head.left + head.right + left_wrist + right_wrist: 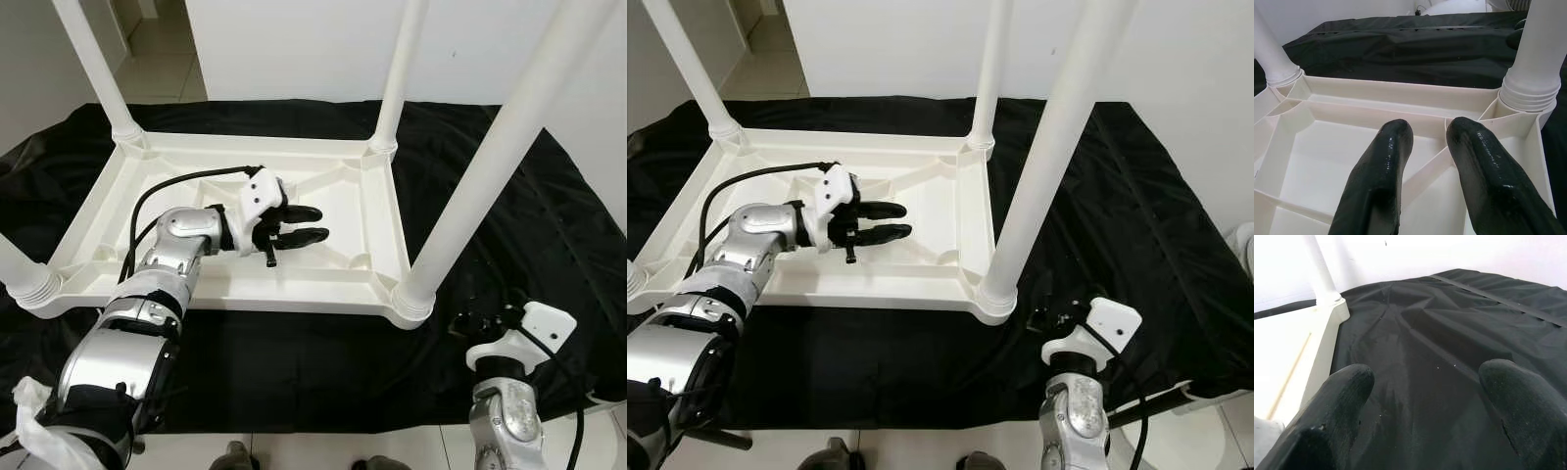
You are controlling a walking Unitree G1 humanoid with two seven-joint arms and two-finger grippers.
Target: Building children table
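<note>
We see the tabletop lying inverted on the black cloth, legs up for fitting; left gripper hovers, slightly parted, empty; right gripper wide open, empty, beside its near right corner.

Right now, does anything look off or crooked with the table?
Nothing stands out. The table lies upside down on the black cloth, as assembly needs, with legs upright in its corner sockets. The left gripper hovers open over its underside; nothing looks cracked or askew.
</note>
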